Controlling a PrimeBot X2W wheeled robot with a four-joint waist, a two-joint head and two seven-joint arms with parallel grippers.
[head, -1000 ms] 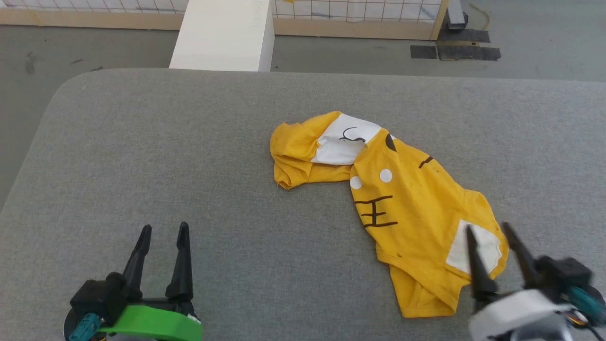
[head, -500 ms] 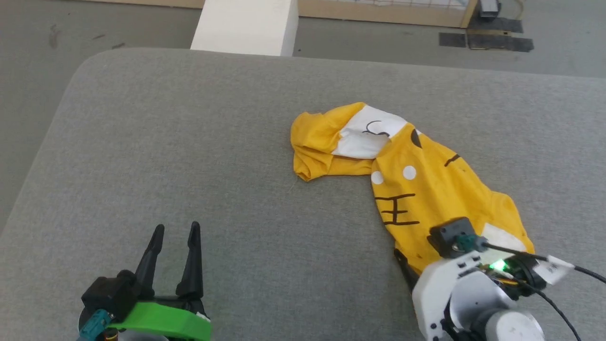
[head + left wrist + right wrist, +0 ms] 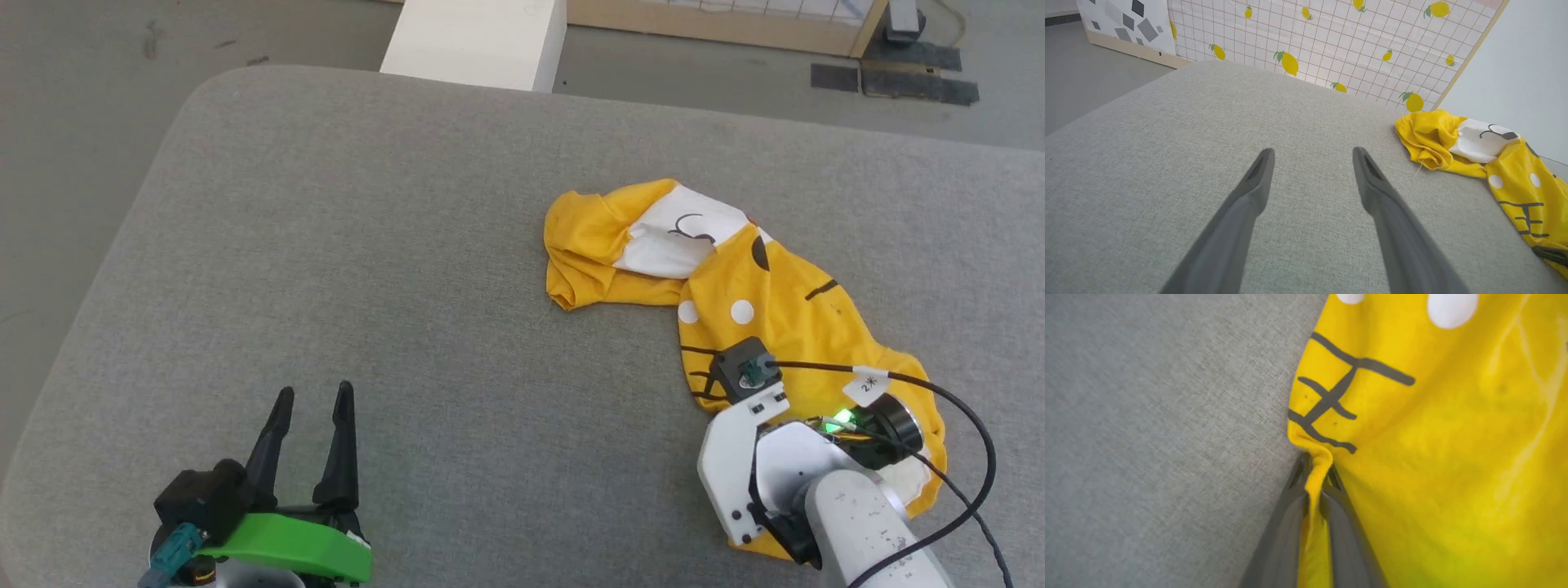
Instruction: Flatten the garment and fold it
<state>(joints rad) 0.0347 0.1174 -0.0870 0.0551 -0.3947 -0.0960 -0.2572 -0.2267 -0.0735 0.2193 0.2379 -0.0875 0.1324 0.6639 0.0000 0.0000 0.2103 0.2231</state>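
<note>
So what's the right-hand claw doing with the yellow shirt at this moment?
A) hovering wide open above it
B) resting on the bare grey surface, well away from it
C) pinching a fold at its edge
C: the right wrist view shows the right gripper closed on a pinched-up fold at the edge of the garment.

Free room: grey surface (image 3: 367, 286), open from 9 to 12 o'clock of the shirt (image 3: 775, 286).
Obstacle: white block (image 3: 478, 37), beyond 12 o'clock edge.
</note>
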